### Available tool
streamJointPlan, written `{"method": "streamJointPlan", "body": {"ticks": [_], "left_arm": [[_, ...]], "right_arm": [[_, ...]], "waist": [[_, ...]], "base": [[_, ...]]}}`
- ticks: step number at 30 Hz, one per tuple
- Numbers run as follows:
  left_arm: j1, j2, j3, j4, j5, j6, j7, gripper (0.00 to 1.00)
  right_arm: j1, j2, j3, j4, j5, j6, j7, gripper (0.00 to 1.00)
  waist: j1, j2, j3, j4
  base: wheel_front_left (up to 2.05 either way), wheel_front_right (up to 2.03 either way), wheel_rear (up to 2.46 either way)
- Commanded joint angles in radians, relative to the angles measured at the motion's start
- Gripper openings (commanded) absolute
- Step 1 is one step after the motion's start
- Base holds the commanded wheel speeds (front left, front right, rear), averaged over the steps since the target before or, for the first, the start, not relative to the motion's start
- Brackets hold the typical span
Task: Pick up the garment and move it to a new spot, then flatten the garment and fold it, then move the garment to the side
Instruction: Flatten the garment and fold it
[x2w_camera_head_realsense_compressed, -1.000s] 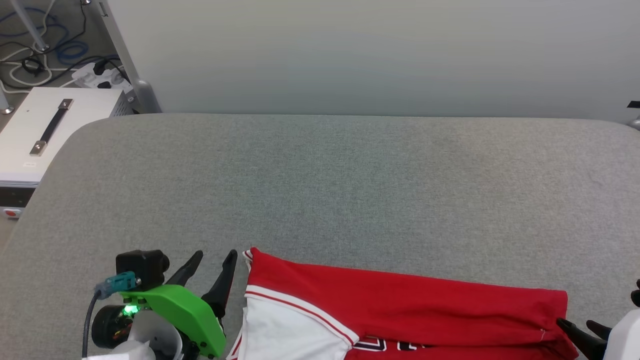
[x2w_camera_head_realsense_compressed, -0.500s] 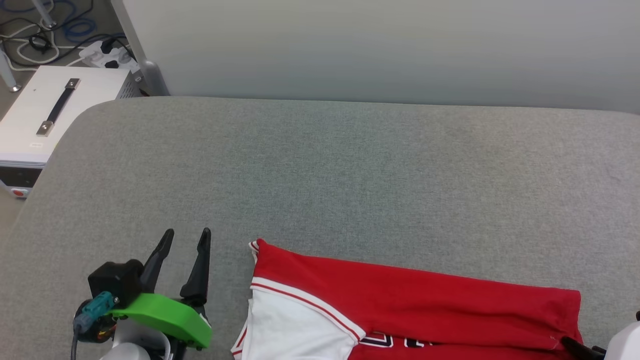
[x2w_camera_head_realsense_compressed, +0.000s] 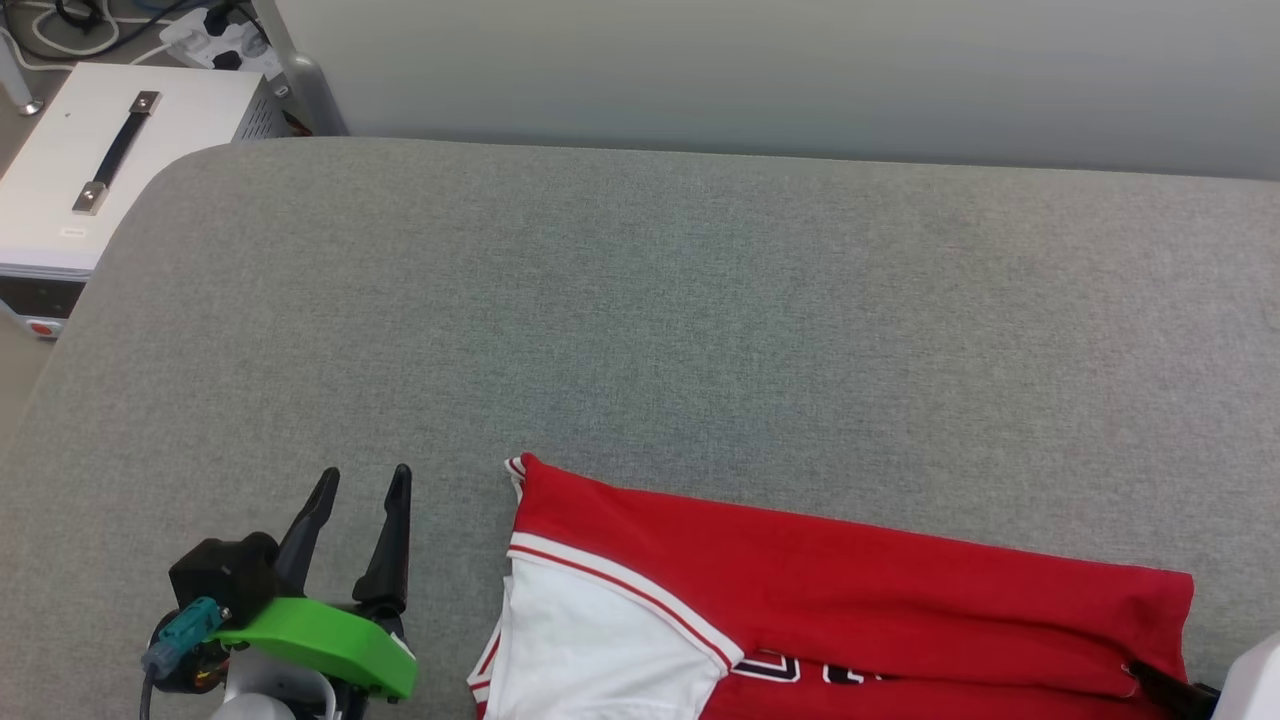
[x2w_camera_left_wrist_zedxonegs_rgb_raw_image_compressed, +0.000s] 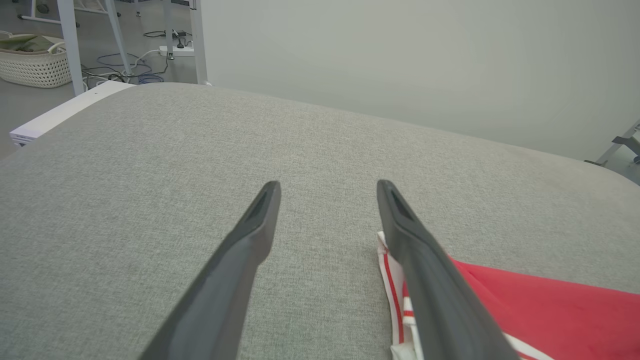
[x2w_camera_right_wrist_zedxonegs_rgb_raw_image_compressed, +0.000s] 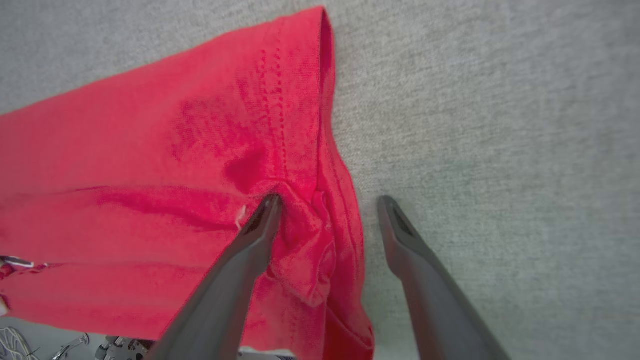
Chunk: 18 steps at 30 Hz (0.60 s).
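The garment (x2w_camera_head_realsense_compressed: 850, 590) lies on the near right part of the grey padded table (x2w_camera_head_realsense_compressed: 640, 300). It is folded into a long red band, with a white sleeve and a bit of black-and-white print at the near edge. Its striped neck trim points to the far left.

The left gripper (x2w_camera_head_realsense_compressed: 365, 470) sits at the near left, over bare grey cloth and just left of the garment. A green bracket (x2w_camera_head_realsense_compressed: 320, 640) caps its wrist. The arm reaches low and close to level, and both dark fingers point toward the far wall (x2w_camera_head_realsense_compressed: 750, 70). Its claw is released: the fingers are spread, with only table fabric between them, and the right finger stands just beside the striped trim.

The right gripper (x2w_camera_right_wrist_zedxonegs_rgb_raw_image_compressed: 328, 198) comes in at the near right corner and points steeply down onto the garment's right end. Its claw is also spread wide. One fingertip presses into a pucker in the red cloth, and the other hangs over grey table just beyond the hem. The bunched hem lies between them, unclamped.

A white box (x2w_camera_head_realsense_compressed: 100, 170) with a black handle stands off the table's far left corner.
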Motion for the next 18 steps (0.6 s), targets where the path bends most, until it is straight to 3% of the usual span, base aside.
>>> {"method": "streamJointPlan", "body": {"ticks": [1,7,8,10,11,18], "left_arm": [[-0.009,-0.012,0.008,0.007,0.015,-0.01,-0.006,1.0],[-0.023,-0.045,0.031,0.041,0.045,-0.039,-0.006,1.0],[-0.025,-0.048,0.034,0.044,0.048,-0.042,-0.006,1.0],[-0.027,-0.055,0.04,0.052,0.054,-0.048,-0.006,1.0],[-0.027,-0.059,0.043,0.055,0.057,-0.051,-0.006,1.0],[-0.019,-0.07,0.059,0.075,0.068,-0.066,-0.006,1.0]], "right_arm": [[0.0,0.048,0.046,0.016,0.019,0.002,0.017,1.0],[-0.004,0.057,0.097,0.002,0.044,0.002,0.009,1.0],[-0.006,0.057,0.102,0.003,0.047,0.002,0.005,0.93],[-0.009,0.055,0.109,0.007,0.048,0.002,-0.009,0.44],[-0.012,0.052,0.109,0.011,0.046,0.002,-0.02,0.02],[-0.01,0.024,0.107,0.036,0.045,0.002,-0.096,0.0]], "waist": [[0.0,0.0,0.003,0.0],[0.0,0.0,0.002,-0.004],[0.0,0.0,0.001,-0.005],[0.0,0.0,-0.003,-0.006],[0.0,0.0,-0.005,-0.007],[0.0,0.0,-0.022,-0.013]], "base": [[0.0,0.0,0.0],[0.0,0.0,0.0],[0.0,0.0,0.0],[0.0,0.0,0.0],[0.0,0.0,0.0],[0.0,0.0,0.0]]}}
